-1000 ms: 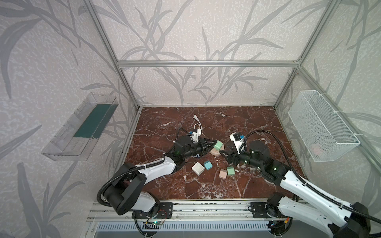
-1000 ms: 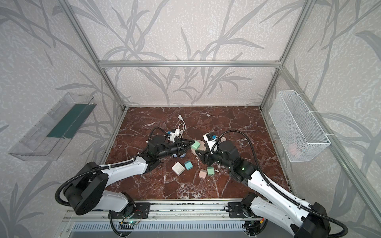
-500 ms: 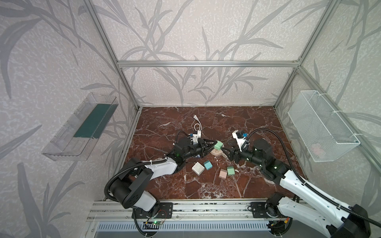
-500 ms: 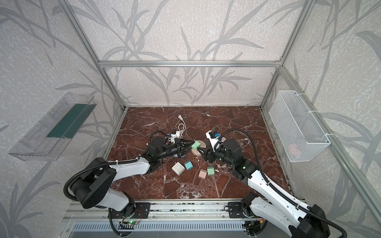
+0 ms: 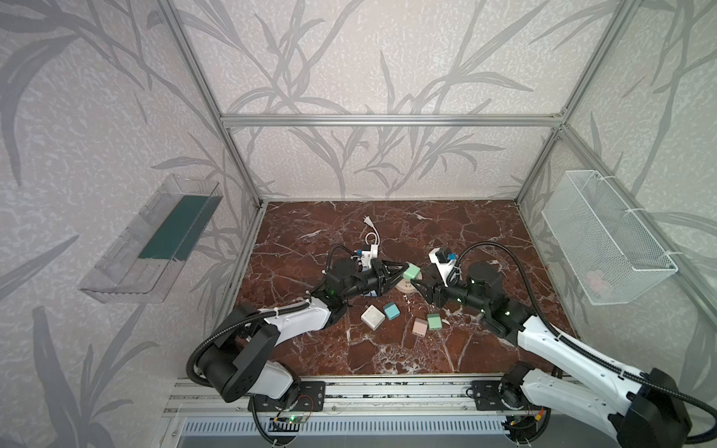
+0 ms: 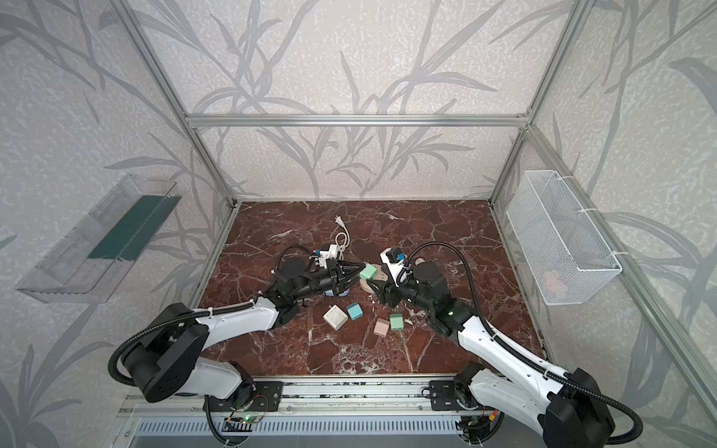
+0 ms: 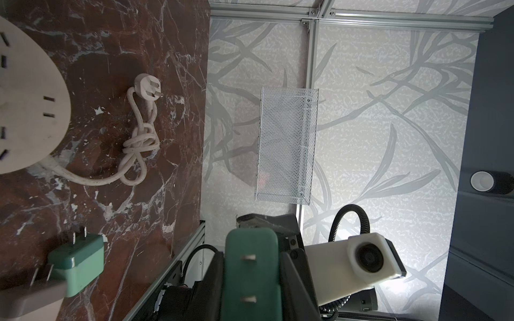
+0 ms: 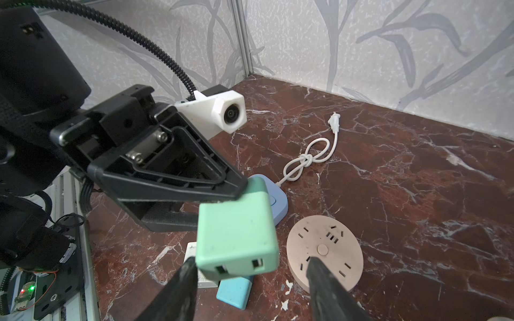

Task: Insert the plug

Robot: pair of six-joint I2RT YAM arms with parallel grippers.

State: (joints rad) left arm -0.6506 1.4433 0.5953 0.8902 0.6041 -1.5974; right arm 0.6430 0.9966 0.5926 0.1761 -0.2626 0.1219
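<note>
Red-marbled bench (image 5: 465, 240) under leaf-patterned walls. Near its middle, hanging clear of the marble: mint-green plug (image 5: 412, 270), pinched tight in the left tool (image 5: 401, 272), prongs turned back toward that arm's wrist camera. Just below and beside it, lying flat: round beige socket (image 5: 403, 288).

Against a second back: left tool and plug kept about where they were; right tool (image 5: 422, 285) edged in closer from the right-edge side, now straddling the plug's free end. From the right wrist, fingers (image 8: 178, 289) standing either side of the plug body with a gap showing on one flank, so spread, not yet clamped.

Reads as a handover being set up rather than insertion itself: no prong in any slot yet. Probably calls for squeezing squarely with the right tool before letting go with the left, then turning the prongs down toward the socket. Danger of twisting the plug if pinched off-centre. Toward the front edge, white spare plug (image 5: 372, 317) and three coloured ones lying loose.
</note>
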